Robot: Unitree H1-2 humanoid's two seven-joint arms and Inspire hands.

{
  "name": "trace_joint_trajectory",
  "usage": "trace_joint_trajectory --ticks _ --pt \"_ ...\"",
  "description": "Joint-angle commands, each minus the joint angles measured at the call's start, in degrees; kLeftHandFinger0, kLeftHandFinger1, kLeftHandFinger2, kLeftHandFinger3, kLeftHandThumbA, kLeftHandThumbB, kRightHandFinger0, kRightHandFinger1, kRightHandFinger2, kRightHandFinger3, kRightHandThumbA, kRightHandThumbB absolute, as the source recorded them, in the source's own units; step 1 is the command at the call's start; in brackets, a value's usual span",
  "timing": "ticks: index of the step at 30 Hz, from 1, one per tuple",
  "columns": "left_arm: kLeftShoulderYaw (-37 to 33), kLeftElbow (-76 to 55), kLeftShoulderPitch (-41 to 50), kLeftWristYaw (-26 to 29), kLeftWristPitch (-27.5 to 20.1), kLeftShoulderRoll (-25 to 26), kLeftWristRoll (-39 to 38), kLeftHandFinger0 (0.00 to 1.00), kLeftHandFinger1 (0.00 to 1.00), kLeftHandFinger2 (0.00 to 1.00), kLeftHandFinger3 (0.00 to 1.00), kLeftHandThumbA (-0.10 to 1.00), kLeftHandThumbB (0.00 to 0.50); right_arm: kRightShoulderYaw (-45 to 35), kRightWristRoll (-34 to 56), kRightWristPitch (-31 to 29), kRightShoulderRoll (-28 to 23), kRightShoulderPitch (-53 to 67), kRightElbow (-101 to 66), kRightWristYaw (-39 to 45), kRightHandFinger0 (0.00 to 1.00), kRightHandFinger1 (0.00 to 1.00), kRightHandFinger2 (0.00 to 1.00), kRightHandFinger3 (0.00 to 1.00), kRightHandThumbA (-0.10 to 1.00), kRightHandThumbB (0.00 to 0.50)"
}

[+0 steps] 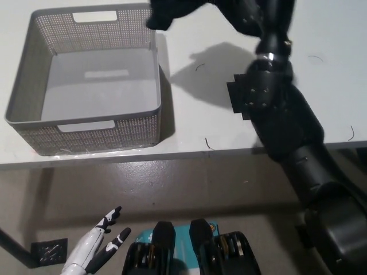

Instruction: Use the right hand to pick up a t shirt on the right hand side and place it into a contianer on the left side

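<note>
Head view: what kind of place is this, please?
Probably a plain indoor test or lab space, not a home: a bare white table, one empty grey perforated basket on it, and a smooth concrete-like floor beneath.
</note>
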Motion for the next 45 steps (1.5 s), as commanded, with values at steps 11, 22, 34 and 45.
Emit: trace_joint_trajectory --ticks 11,22,34,45 --pt "-1.8 -2.1 -1.6 -2.9 -0.5 0.3 -0.1 1.00 1.00 1.00 1.00 1.00 0.313 6.3 0.4 2.7 9.0 -7.9 3.1 12.6 0.33 0.43 0.67 0.86 -0.10 0.132" --pt "-4.4 -2.3 -3.0 -3.6 0.6 -1.3 1.0 1.00 1.00 1.00 1.00 1.00 0.281 8.5 -0.4 0.9 13.6 -9.2 17.0 13.7 0.41 0.50 0.73 0.86 -0.10 0.105" --pt "-6.0 -2.1 -2.2 -3.9 -0.1 -2.0 1.2 1.00 1.00 1.00 1.00 1.00 0.316 7.6 4.0 4.3 15.0 -9.4 24.5 27.7 0.99 1.00 1.00 1.00 0.48 0.496" --pt "-6.3 -1.5 -1.9 -3.3 -0.1 -2.2 2.3 1.00 1.00 1.00 1.00 1.00 0.310 7.5 4.6 9.5 13.6 -7.7 23.0 33.2 1.00 1.00 1.00 1.00 0.65 0.500"
